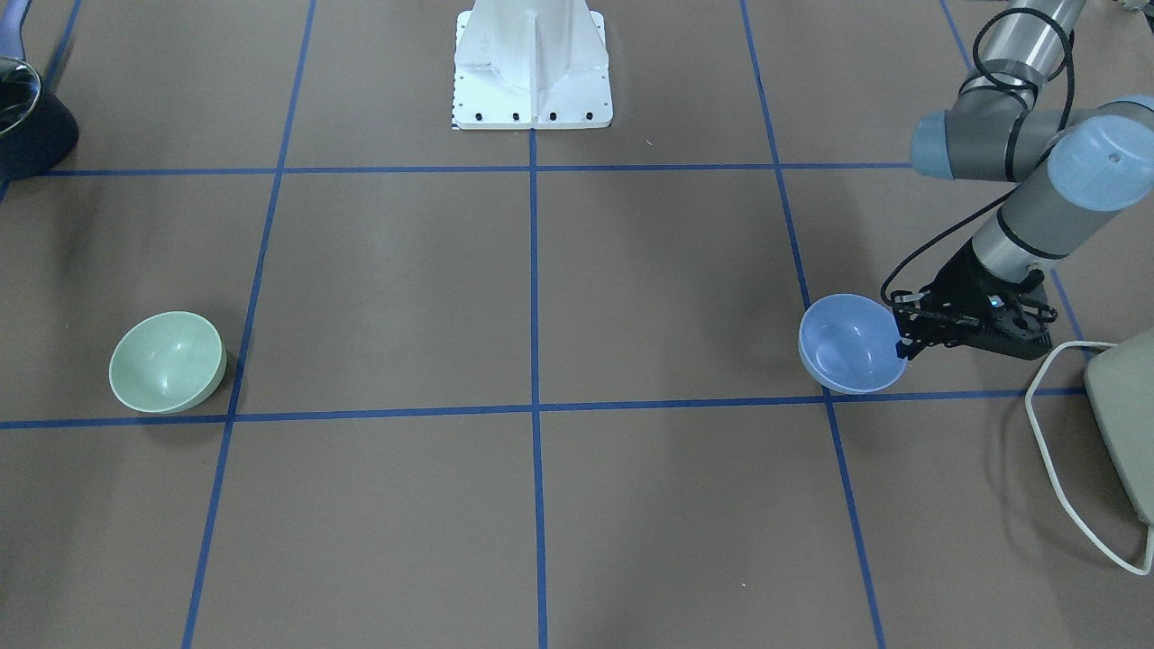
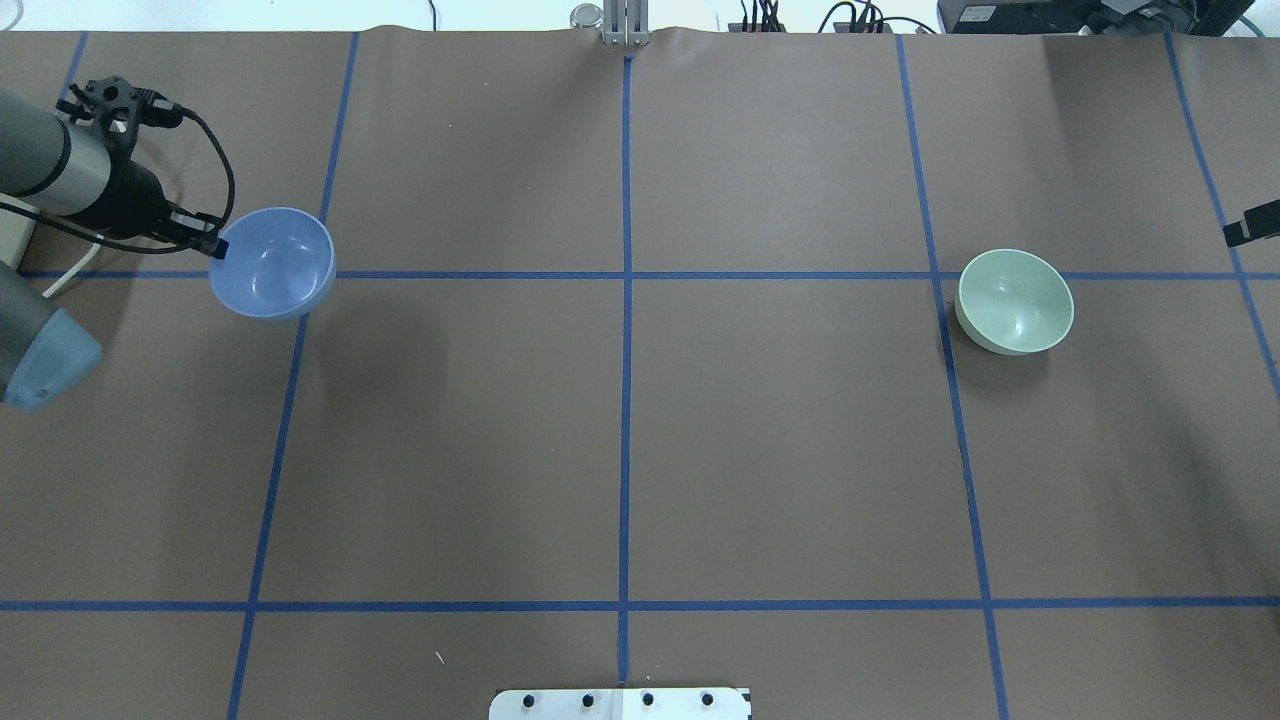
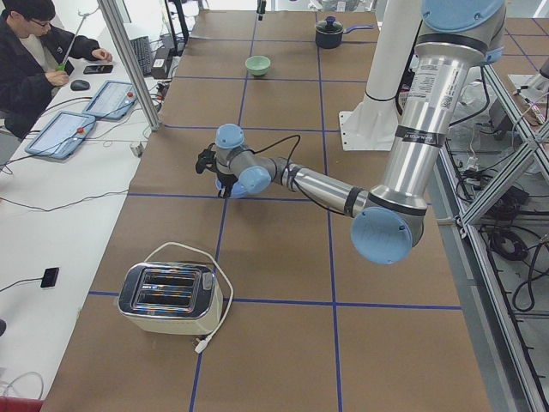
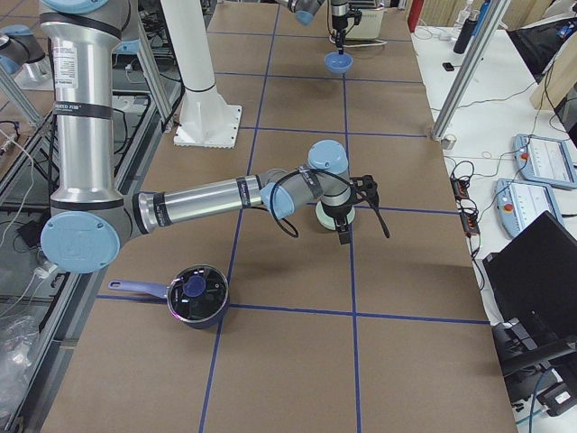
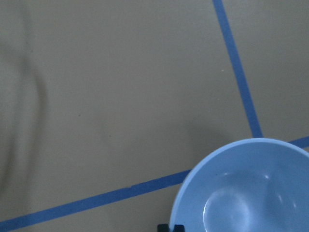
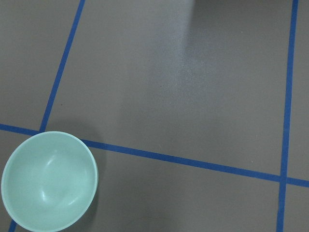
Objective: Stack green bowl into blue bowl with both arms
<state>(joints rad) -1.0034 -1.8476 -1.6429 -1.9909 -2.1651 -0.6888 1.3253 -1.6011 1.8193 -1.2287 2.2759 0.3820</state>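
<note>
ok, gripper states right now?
Left gripper: shut on blue bowl rim.
Right gripper: open, empty.

Brown paper table cover (image 2: pixel 780 450), gridded with blue tape (image 2: pixel 625 400). White pedestal (image 1: pixel 532 68) at one long edge. Chrome toaster (image 3: pixel 167 296), white cord (image 1: pixel 1030 404) looped beside it. Dark lidded saucepan (image 4: pixel 196 296) (blue knob, blue handle). Seated person (image 3: pixel 30 51) at side desk with two tablets (image 3: pixel 60 135).

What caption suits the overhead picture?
The left hand grips the blue bowl by its rim; the green bowl sits across the table.
</note>
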